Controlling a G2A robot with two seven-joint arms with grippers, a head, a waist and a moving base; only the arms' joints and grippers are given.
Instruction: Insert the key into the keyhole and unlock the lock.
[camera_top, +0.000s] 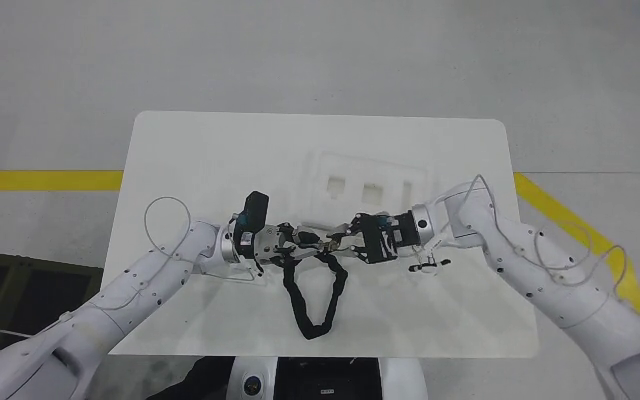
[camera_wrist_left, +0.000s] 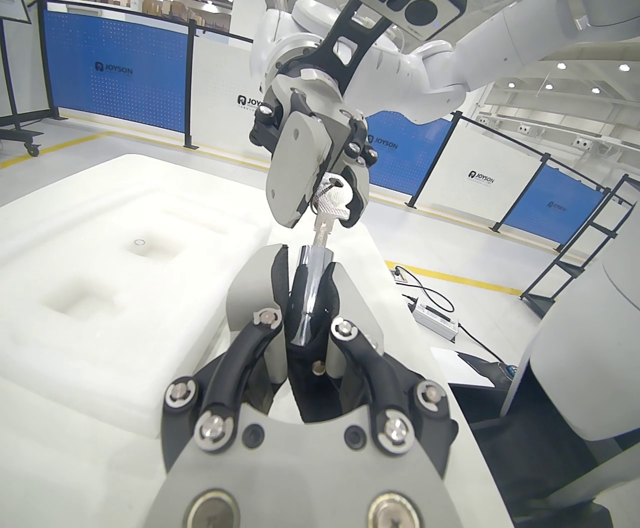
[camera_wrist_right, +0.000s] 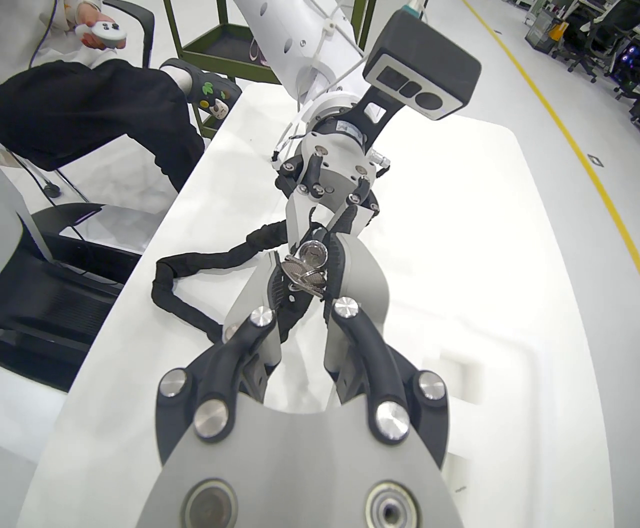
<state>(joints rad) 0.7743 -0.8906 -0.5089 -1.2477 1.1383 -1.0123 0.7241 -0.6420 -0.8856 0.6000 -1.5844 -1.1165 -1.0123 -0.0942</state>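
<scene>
left gripper (camera_wrist_left: 306, 265) clenched on the chrome lock cylinder (camera_wrist_left: 307, 300) to steady it; right gripper (camera_wrist_right: 308, 267) grasps the key (camera_wrist_left: 332, 199) by its bow, blade aligned with the keyhole (camera_wrist_right: 314, 253).

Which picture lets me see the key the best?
The left wrist view: the key shows head and blade, pinched in the right gripper with its tip at the lock. The right wrist view sees it end-on, half hidden. In the top view it is too small to make out.
</scene>
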